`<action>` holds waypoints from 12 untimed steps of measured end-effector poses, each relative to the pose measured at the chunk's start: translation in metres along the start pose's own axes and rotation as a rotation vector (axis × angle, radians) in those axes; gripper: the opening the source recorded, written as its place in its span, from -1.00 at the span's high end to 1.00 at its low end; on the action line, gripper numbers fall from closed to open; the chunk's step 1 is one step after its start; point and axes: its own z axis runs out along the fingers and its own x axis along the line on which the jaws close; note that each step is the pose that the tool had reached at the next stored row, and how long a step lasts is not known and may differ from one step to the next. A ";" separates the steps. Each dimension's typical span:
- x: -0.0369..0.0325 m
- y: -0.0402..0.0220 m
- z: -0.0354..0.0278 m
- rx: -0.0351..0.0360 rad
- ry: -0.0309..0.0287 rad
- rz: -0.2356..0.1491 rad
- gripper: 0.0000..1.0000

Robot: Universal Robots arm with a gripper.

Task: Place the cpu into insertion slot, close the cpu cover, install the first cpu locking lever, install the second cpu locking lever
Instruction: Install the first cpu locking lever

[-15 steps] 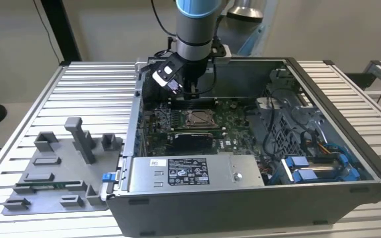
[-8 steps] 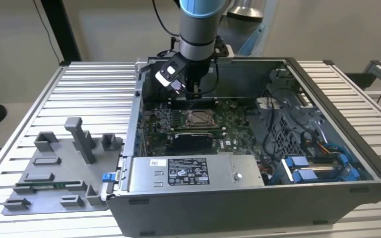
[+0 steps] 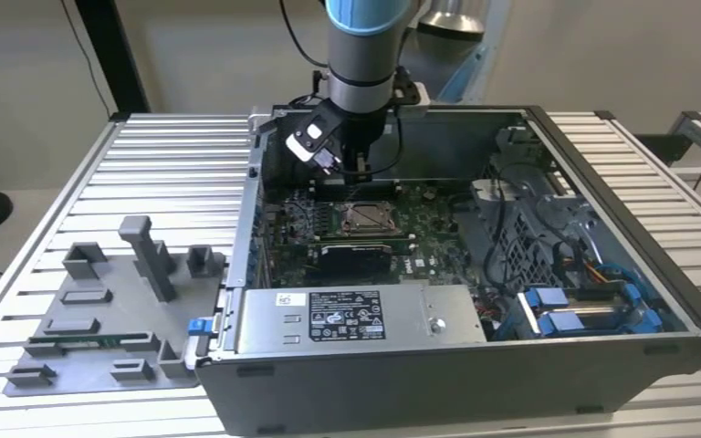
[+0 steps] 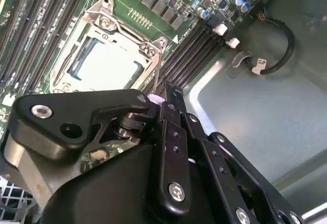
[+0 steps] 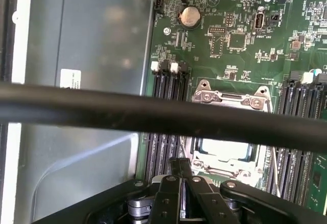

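Black linkage bars of the claw (image 4: 167, 87) stand in the foreground in both wrist views. In the first wrist view a thick dark bar (image 5: 153, 113), either cable or strut, crosses in front of the board. The claw's fingers are drawn together with no gap showing, and their tips are right at a thin locking lever (image 4: 157, 71). Whether they pinch it cannot be told.

The cpu (image 4: 110, 63) lies flat in the insertion slot (image 3: 363, 217) on the green circuit board (image 5: 240, 25). The cpu cover (image 4: 104, 22) is folded down around it, so the pale chip top shows through the cut-out.

A ribbed metal bench (image 3: 168, 155) carries an open computer case (image 3: 448, 392). Beside the case, toward the exterior view's left, is a grey fixture plate (image 3: 107, 319) with upright holders. A pale wall (image 3: 204, 55) stands behind the bench.

Inside the case, a power supply (image 3: 339, 319) sits along the near wall. Blue drive cages (image 3: 582, 310) crowd the exterior view's right. The arm (image 3: 360, 55) reaches down over the far wall.

Long black memory slots (image 5: 166, 89) flank the socket closely on both sides. Beyond one bank of slots, a stretch of bare grey metal forms the case wall.
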 end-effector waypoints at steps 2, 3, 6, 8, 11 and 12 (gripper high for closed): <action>-0.0001 -0.0001 -0.0001 -0.0005 0.0000 0.001 1.00; -0.0002 -0.0001 0.0000 -0.0006 0.0000 0.001 1.00; -0.0002 -0.0001 -0.0001 -0.0006 -0.0001 0.001 1.00; -0.0002 -0.0001 -0.0001 -0.0006 0.0000 0.001 1.00; -0.0003 -0.0001 -0.0001 -0.0006 0.0000 0.001 1.00; -0.0003 -0.0001 -0.0001 -0.0006 0.0000 0.001 1.00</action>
